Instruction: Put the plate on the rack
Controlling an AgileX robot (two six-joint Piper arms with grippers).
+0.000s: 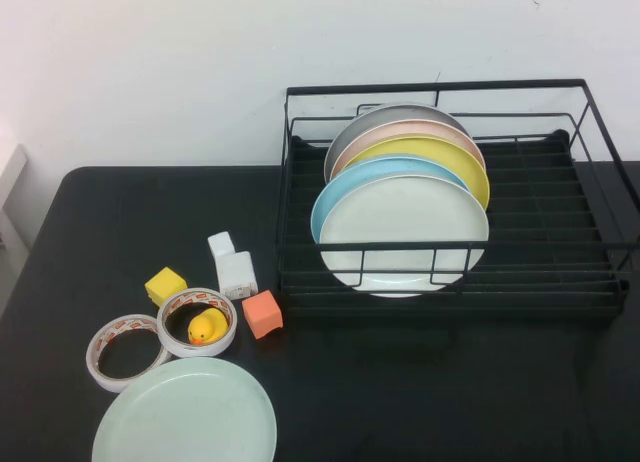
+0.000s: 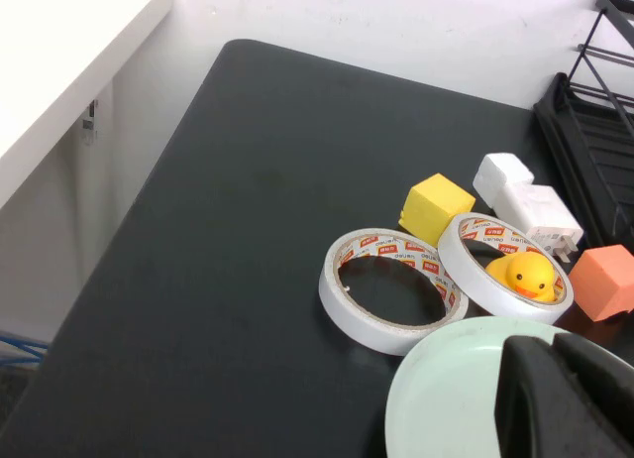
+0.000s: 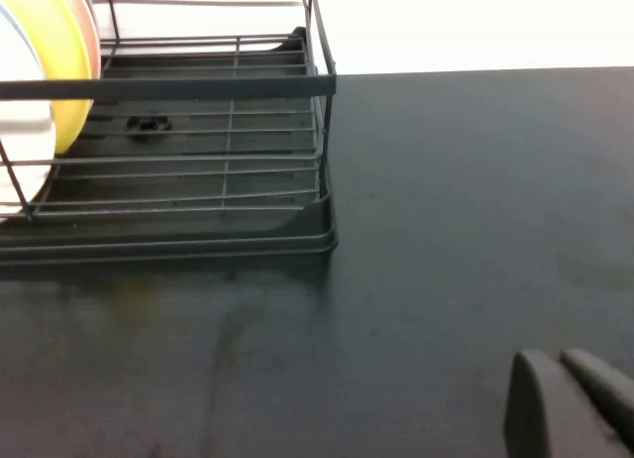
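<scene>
Black tabletop (image 1: 420, 382), carrying at its left: two tape rolls (image 1: 127, 351) touching side by side, the right one ringing a yellow rubber duck (image 1: 207, 327); yellow cube (image 1: 165, 285); orange cube (image 1: 262, 314); white plug adapter (image 1: 232, 266). Standing upright in a row further right: white, blue, yellow, pink and grey plates (image 1: 405, 132).
</scene>
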